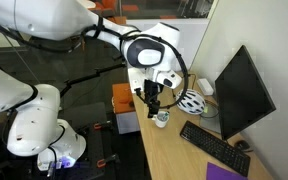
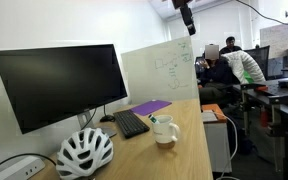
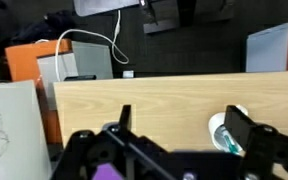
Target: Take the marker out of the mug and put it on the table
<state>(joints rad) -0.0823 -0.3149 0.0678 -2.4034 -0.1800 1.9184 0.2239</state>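
The white mug (image 2: 165,130) stands on the light wooden table (image 2: 189,150) near the helmet; it also shows in an exterior view (image 1: 162,119). In the wrist view the mug (image 3: 220,126) is seen from above, partly behind one finger, with the teal-green marker (image 3: 228,141) inside it. My gripper (image 3: 187,130) is open and empty. It hangs well above the table, high over the mug in an exterior view (image 2: 187,17) and just beside and above it in an exterior view (image 1: 152,97).
A white-and-black helmet (image 2: 84,152), black keyboard (image 2: 131,123), monitor (image 2: 59,85) and purple notebook (image 2: 149,106) lie on the table. A whiteboard (image 2: 159,70) stands behind. An orange box (image 1: 124,100) sits at the table's end. People sit at the far side (image 2: 229,65).
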